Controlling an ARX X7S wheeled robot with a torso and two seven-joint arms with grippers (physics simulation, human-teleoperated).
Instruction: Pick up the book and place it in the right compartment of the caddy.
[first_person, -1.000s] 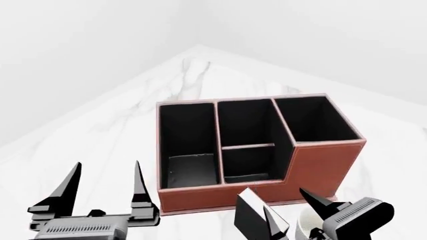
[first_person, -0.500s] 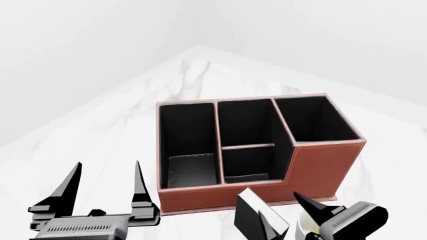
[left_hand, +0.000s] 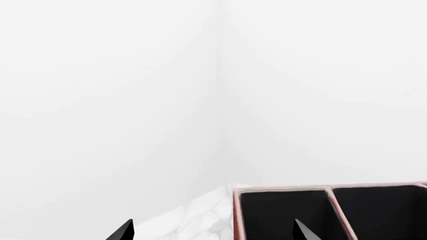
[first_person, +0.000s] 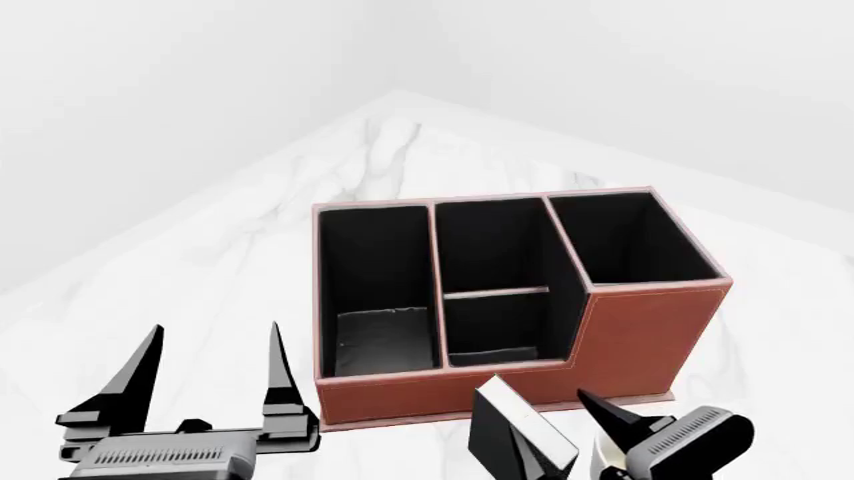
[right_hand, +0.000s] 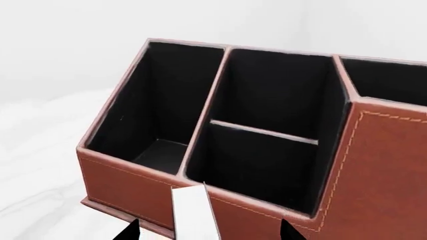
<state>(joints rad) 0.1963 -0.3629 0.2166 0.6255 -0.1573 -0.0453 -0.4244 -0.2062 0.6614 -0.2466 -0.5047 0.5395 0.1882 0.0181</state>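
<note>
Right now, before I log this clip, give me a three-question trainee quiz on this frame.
1. True or false: the book already sits inside the caddy.
2. Which gripper is nearest the book: A) left gripper B) right gripper?
3. Fill in: the middle cell is split by a crosswise ____.

Key: 1. False; the book stands in front of the caddy's front wall, and the right compartment looks empty. 2. B; its fingers sit either side of the book, while the left one hangs open apart. 3. divider.
</note>
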